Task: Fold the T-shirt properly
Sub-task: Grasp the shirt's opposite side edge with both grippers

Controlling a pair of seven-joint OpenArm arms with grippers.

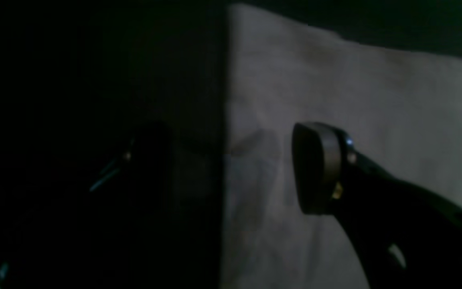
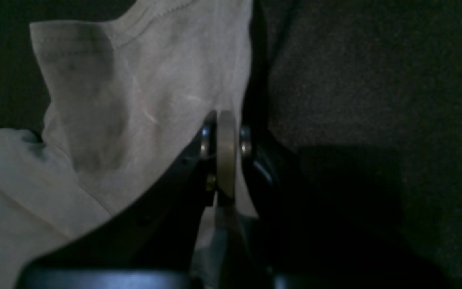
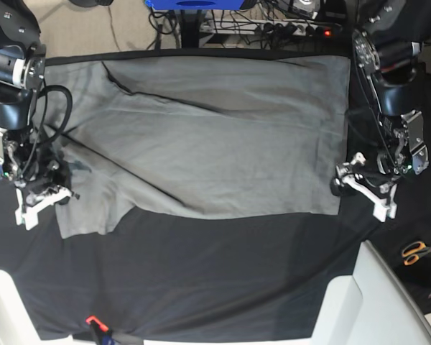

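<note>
We note the T-shirt [image 3: 223,136] spread wide across the black table cloth [image 3: 215,280], a soft medium-grey knit lying mostly flat, with long shallow creases running diagonally through the body. One straight hem edge runs down the side near the left gripper [image 3: 360,185]; a short sleeve juts out toward the right gripper [image 3: 47,194] at the other side of the cloth.

Right gripper: in its wrist view the jaws are pressed fully together, the pale rounded pads meeting face to face, with the edge of the sleeve fabric pinched between them. The sleeve [image 2: 134,92] shows a stitched double-seam hem along its upper border and a faint matte sheen; below the jaws the fabric continues in a narrow fold. To one side lies the table cloth, a coarse, felt-like dark weave.

Left gripper [image 1: 231,168]: jaws stand well apart. One finger pad [image 1: 315,168] is plainly visible, a smooth, rounded grey-brown block on a black arm; the other finger is lost in deep shadow. Between them runs the shirt's straight edge, pale cloth on one side, dark table cloth on the other. We see nothing gripped; whether the pads touch the fabric we cannot tell.

Off the cloth, beside the left arm, lie scissors [image 3: 419,251] with orange handles. A white moulded surface [image 3: 388,302] sits at the near corner.
</note>
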